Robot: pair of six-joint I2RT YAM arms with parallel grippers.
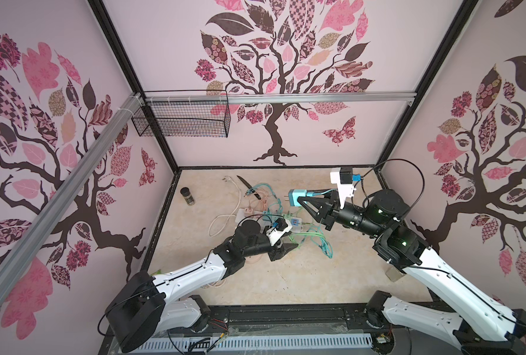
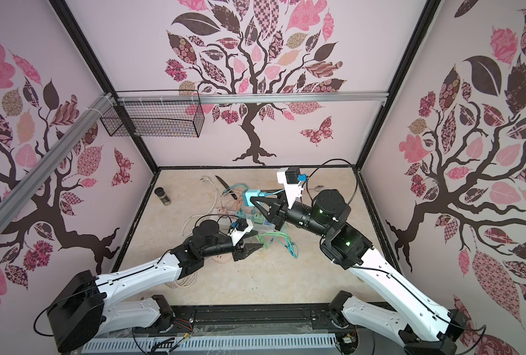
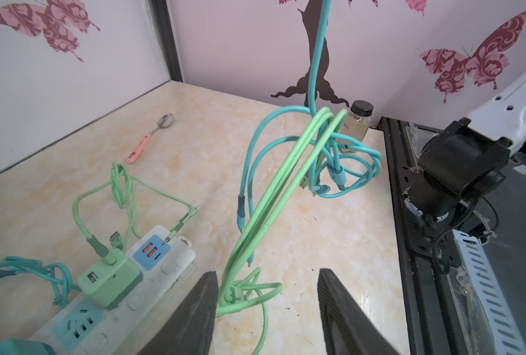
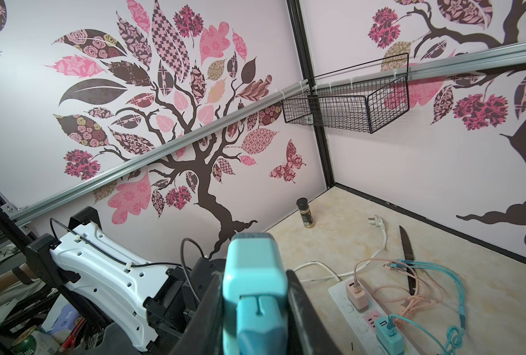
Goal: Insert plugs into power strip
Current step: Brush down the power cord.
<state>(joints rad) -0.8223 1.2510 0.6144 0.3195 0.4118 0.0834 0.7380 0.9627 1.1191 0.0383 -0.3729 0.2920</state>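
Right tool (image 4: 253, 285) pinches a teal plug (image 4: 251, 255) aloft; left tool (image 3: 267, 272) stands spread beside the power strip (image 3: 175, 261).

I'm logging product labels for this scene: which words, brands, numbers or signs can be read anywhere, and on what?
No text can be read.
Spice jar: dark label, print too small.
Green can: markings blurred.
Power strip: no lettering visible.
Teal plug: no lettering visible.
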